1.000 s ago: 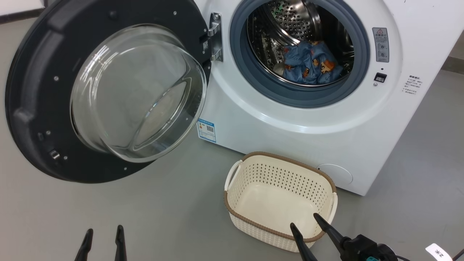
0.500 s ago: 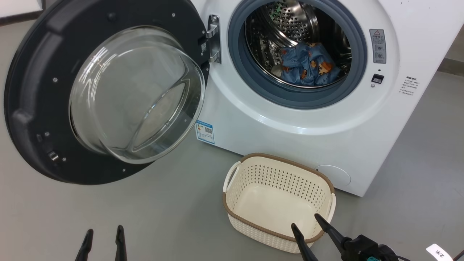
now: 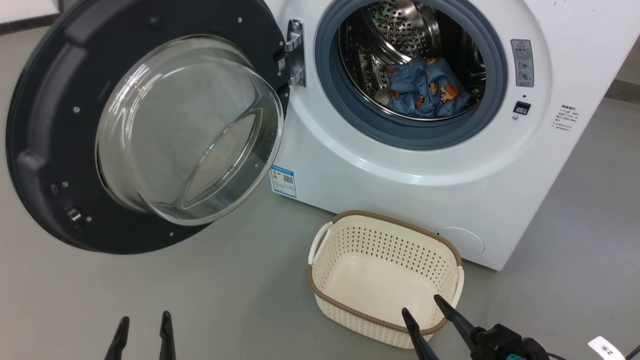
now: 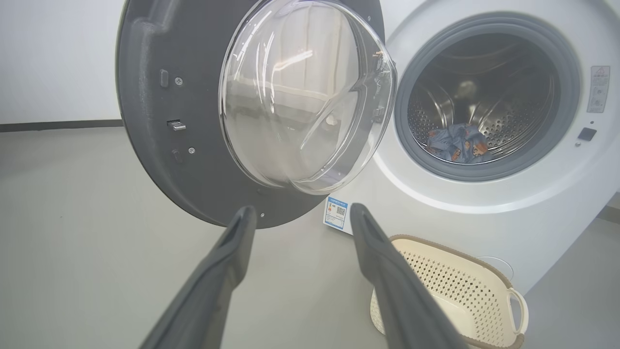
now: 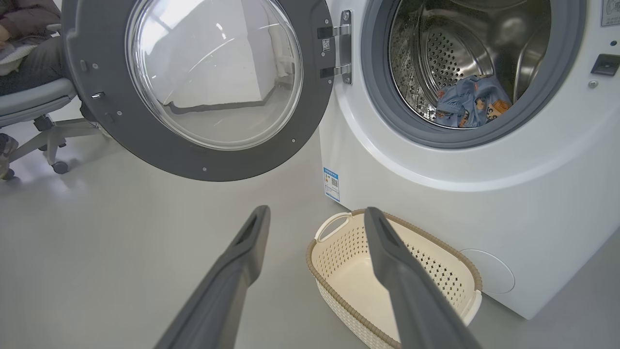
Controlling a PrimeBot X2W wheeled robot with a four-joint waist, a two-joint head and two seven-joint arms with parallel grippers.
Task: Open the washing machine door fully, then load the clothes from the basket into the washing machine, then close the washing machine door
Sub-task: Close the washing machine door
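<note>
Inside the perforated steel drum (image 3: pixel 400 35), light blue clothes with orange-brown cartoon prints (image 3: pixel 425 90) are lodged

Low in the drum, the clothes are seen bunched in one heap, ringed by the grey-blue rubber gasket (image 3: pixel 327 85) of the big white front-loading washing machine (image 3: pixel 400 185). The large round washing machine door with its wide black rim and bulging clear glass bowl (image 3: pixel 150 125) is swung wide to the left of the opening. It is held on a metal hinge (image 3: pixel 296 52), with its inner face turned toward the head camera. A small blue label sticker (image 3: pixel 283 181) is fixed low on the machine's front.

On the grey floor (image 3: pixel 200 300), close before the machine's lower front, the small rectangular cream plastic basket with perforated sides, a brown woven-look rim and white side handles (image 3: pixel 385 245) is set upright. Its smooth cream bottom is mostly seen.

The right gripper (image 3: pixel 420 304) is held with its two long dark fingers spread apart and nothing pinched between them. Its tips show over the basket's near right rim; whether the rim is touched cannot be told. The left gripper (image 3: pixel 144 318) is likewise spread wide, low at the left over the floor, well apart from the basket and below the door.

At the far left of the right wrist view, a seated person's leg (image 5: pixel 29 72) is seen on a grey wheeled chair (image 5: pixel 34 102).
</note>
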